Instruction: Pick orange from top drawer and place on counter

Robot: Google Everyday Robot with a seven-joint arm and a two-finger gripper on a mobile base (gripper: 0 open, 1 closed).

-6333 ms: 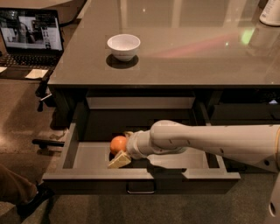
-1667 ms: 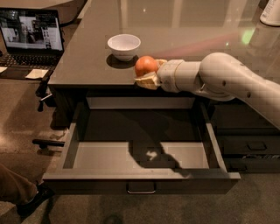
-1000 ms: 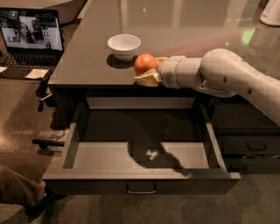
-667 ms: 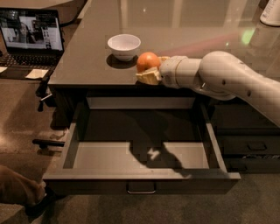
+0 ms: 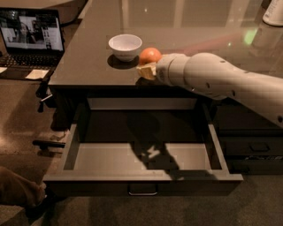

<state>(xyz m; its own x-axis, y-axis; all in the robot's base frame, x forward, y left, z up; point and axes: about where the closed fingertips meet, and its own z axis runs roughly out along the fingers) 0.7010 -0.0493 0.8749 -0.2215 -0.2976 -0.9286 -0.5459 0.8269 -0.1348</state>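
The orange [image 5: 151, 55] is held in my gripper [image 5: 147, 66] just above the front part of the counter [image 5: 190, 31], right of the white bowl [image 5: 125, 46]. The gripper is shut on the orange, with a pale fingertip [image 5: 145, 70] showing under it. My white arm reaches in from the right. The top drawer [image 5: 141, 156] stands pulled out below the counter, its light grey floor bare, with the arm's shadow on it and a small metal handle at its front.
An open laptop [image 5: 31, 35] sits at the far left. Narrower dark drawers [image 5: 252, 145] stand at the right under the counter. A white object [image 5: 273, 13] is at the counter's far right corner. Brown carpet lies in front.
The orange was in the drawer beside my gripper; it has been lifted out over the counter's front edge. Over the last second it moved slightly back and right.
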